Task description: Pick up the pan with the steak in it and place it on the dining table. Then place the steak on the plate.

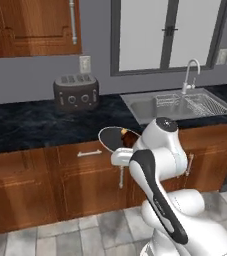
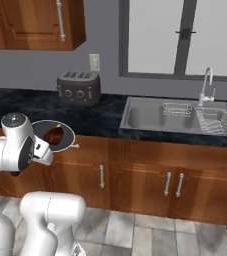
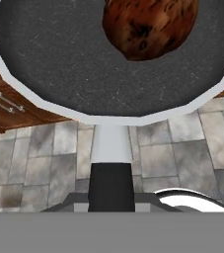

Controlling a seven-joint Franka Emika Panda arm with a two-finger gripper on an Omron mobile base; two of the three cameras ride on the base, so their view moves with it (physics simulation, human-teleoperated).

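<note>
The pan (image 3: 59, 59) hangs in the air in front of the lower cabinets, dark inside with a pale rim. My gripper (image 3: 111, 195) is shut on its short black handle (image 3: 111, 173). The reddish-brown steak (image 3: 150, 22) lies inside the pan, toward the far rim. From the left base view the pan (image 1: 110, 137) and steak (image 1: 130, 139) show just past my white wrist. In the right base view the pan (image 2: 41, 128) with the steak (image 2: 54, 135) sits tipped, right by the hand. The dining table and the plate are out of view.
A black stone counter (image 1: 25, 125) runs along the wall with a dark toaster (image 1: 76, 92) and a steel sink (image 1: 177, 105) with a faucet and dish rack. Wood cabinets (image 2: 145, 185) stand below it, over a grey tiled floor (image 3: 44, 158).
</note>
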